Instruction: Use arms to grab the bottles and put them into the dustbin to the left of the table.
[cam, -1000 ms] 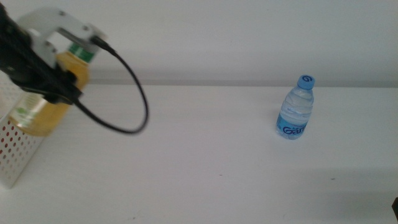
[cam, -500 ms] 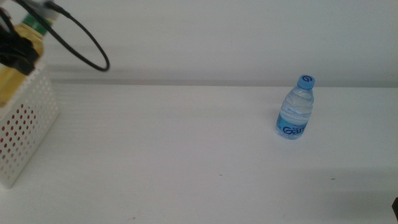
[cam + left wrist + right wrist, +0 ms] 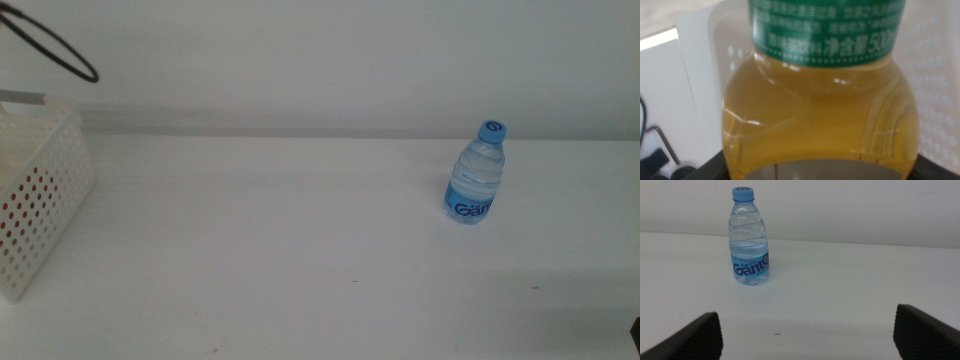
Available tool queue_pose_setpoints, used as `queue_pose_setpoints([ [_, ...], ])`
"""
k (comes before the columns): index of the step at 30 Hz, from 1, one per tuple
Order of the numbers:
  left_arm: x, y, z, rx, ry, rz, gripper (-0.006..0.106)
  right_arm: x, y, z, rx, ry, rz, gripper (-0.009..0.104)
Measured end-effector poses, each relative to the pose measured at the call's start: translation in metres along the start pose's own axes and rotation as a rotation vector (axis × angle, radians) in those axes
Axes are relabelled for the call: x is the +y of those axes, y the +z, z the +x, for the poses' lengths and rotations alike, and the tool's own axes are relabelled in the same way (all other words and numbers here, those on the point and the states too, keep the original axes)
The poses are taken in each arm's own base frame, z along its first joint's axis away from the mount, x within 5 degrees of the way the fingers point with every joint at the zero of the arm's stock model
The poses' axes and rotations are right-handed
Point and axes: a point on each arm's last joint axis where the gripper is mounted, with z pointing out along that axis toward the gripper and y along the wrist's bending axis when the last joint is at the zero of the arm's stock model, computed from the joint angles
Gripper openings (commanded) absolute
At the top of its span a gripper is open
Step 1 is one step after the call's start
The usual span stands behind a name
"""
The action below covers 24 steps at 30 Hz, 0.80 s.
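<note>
The left claw is out of the middle view and grips the orange juice bottle, with the dustbin and its perforated white wall close behind it. The dustbin stands at the desk's left edge. The water bottle stands upright toward the right. The right claw waits spread wide, facing that bottle

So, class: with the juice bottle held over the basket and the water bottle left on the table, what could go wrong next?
1. The left gripper is shut on the juice bottle beside the basket wall; released off-centre, it may hit the rim.
2. The water bottle stands upright, far from the open right gripper; a nudge could topple it.
</note>
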Motion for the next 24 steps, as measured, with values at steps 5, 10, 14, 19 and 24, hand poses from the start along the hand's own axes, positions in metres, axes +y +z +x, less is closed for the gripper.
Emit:
queue_pose_setpoints([
  [5, 0.014, 0.011, 0.01, 0.027, -0.038, 0.004, -0.002, 0.0, 0.0, 0.0, 0.0, 0.0, 0.0, 0.09],
  [10, 0.01, 0.027, 0.02, 0.081, -0.052, 0.04, -0.002, 0.0, 0.0, 0.0, 0.0, 0.0, 0.0, 0.09],
  [14, 0.005, 0.038, 0.028, 0.125, -0.056, 0.073, -0.002, 0.0, 0.0, 0.0, 0.0, 0.0, 0.0, 0.09],
  [19, 0.002, 0.042, 0.03, 0.136, -0.061, 0.086, -0.002, 0.0, 0.0, 0.0, 0.0, 0.0, 0.0, 0.09],
  [24, 0.002, 0.042, 0.03, 0.128, -0.071, 0.09, -0.002, 0.0, 0.0, 0.0, 0.0, 0.0, 0.0, 0.09],
])
